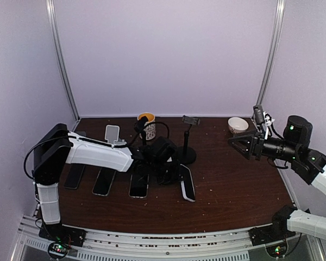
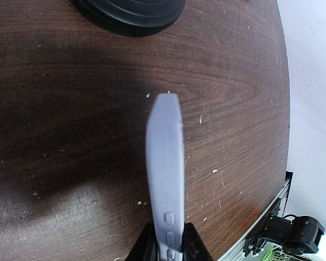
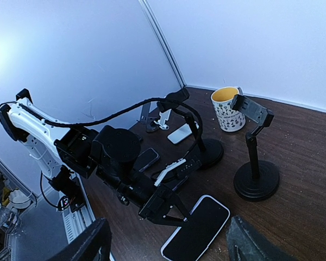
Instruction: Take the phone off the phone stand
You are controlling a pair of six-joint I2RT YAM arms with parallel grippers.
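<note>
The left gripper [image 2: 168, 243] is pinching one end of the phone [image 1: 188, 184], holding it low over the table [image 1: 233, 190], just near of the phone stand [image 1: 188, 142]; the right gripper [image 1: 240, 145] is hanging open at the far right.

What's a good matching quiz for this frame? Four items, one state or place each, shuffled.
Things:
1. phone
2. phone stand
3. mug
4. bowl

States or places:
A. white, at the far right
B. upright on its round black base, clamp empty
C. yellow inside, at the far edge left of the stand
D. gripped at one end by the left gripper, out of the stand

Pairs: 1-D, 2-B, 3-C, 4-A
</note>
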